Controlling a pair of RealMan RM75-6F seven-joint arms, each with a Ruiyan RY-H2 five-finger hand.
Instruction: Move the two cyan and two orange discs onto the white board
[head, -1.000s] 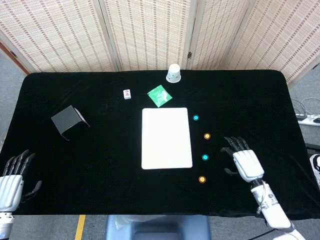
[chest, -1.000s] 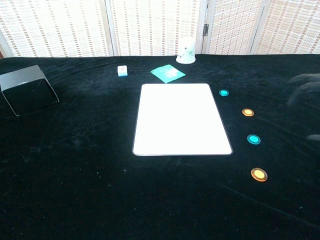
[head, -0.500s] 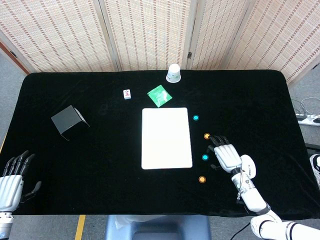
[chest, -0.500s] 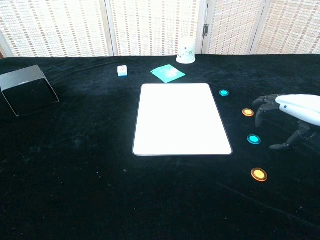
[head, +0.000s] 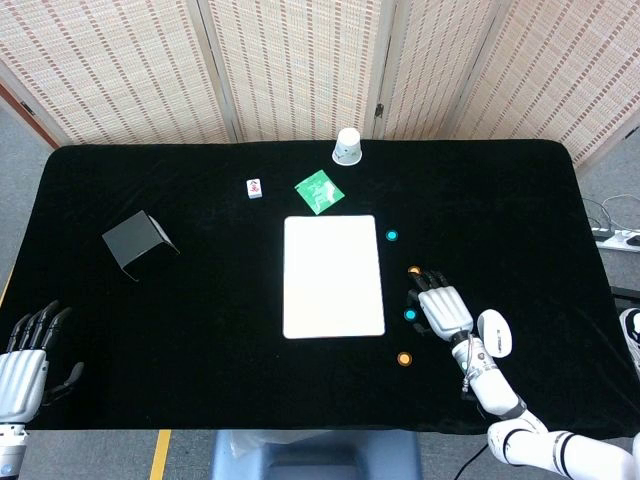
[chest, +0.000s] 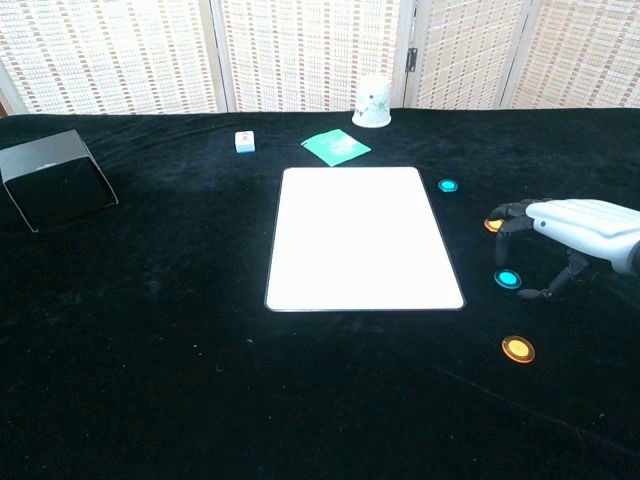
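Right hand (head: 443, 309), fingers spread and empty, has slid in over the nearer cyan disc (head: 410, 315), ready to grasp.

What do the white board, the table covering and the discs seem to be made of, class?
White board: likely rigid plastic or coated card, smooth, flat, evenly bright.
Table covering: apparently black cloth, matte, with faint lint specks in the chest view.
Cyan discs and orange discs: probably glossy plastic, bright centres with darker rims; too small to be sure.
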